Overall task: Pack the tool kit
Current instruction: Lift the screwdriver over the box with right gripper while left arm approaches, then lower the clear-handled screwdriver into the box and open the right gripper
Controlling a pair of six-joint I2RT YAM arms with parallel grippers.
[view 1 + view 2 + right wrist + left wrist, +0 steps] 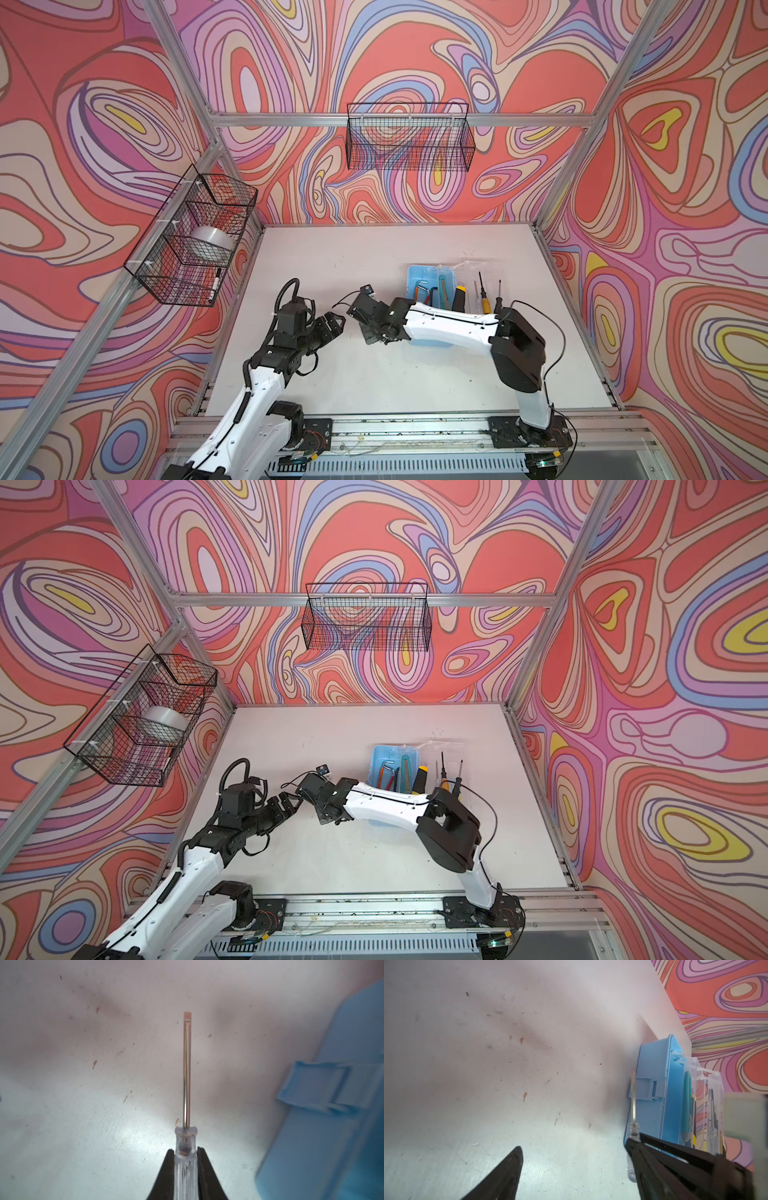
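The tool kit (419,272) lies open at the table's right, a light-blue base with its clear lid (471,269) folded out. Hex keys (422,291) and two utility knives (445,293) lie in the base. Three screwdrivers (482,291) rest on the lid. My right gripper (185,1150) is shut on a clear-handled flat screwdriver (187,1068), held just above the table left of the case (332,1126). In both top views it (368,332) sits close to my left gripper (336,322). The left gripper (574,1145) stands open with nothing between its fingers, and the held screwdriver (634,1105) shows beside one of them.
A black wire basket (409,137) hangs on the back wall. Another (195,241) on the left rail holds a tape roll (210,243) and a marker (215,284). The white table (332,257) is bounded by aluminium frame rails.
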